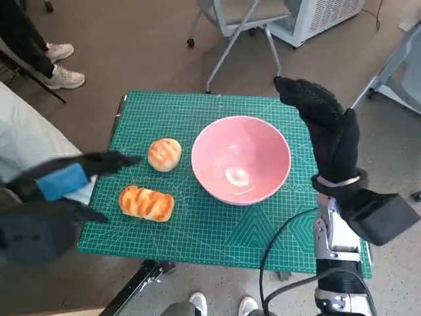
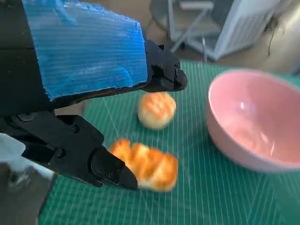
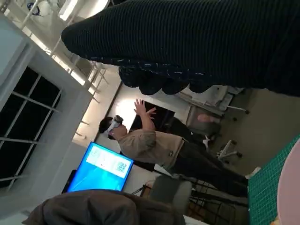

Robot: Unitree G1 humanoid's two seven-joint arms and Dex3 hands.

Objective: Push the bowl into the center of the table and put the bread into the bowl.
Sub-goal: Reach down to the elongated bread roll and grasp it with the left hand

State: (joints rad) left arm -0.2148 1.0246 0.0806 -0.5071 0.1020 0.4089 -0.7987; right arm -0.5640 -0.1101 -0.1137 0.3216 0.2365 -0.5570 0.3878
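A pink bowl [image 1: 241, 158] [image 2: 255, 122] stands empty near the middle of the green cutting mat [image 1: 204, 230]. Left of it lie a round bread roll [image 1: 164, 154] [image 2: 156, 109] and a longer ridged bread loaf [image 1: 146, 203] [image 2: 146, 164]. My left hand [image 1: 62, 179] [image 2: 89, 89] hovers open at the mat's left edge beside both breads, holding nothing. My right hand [image 1: 325, 125] is raised upright with its fingers extended just right of the bowl, above the mat, empty; whether it touches the bowl I cannot tell. The right wrist view shows only a sliver of the bowl [image 3: 291, 187].
A chair [image 1: 243, 26] and a white unit [image 1: 322, 16] stand beyond the table's far edge. A person's shoes [image 1: 62, 66] are on the floor at far left. A person [image 3: 154, 145] with raised hands stands near a blue screen [image 3: 101, 168]. A black cable [image 1: 283, 243] runs over the mat's front right.
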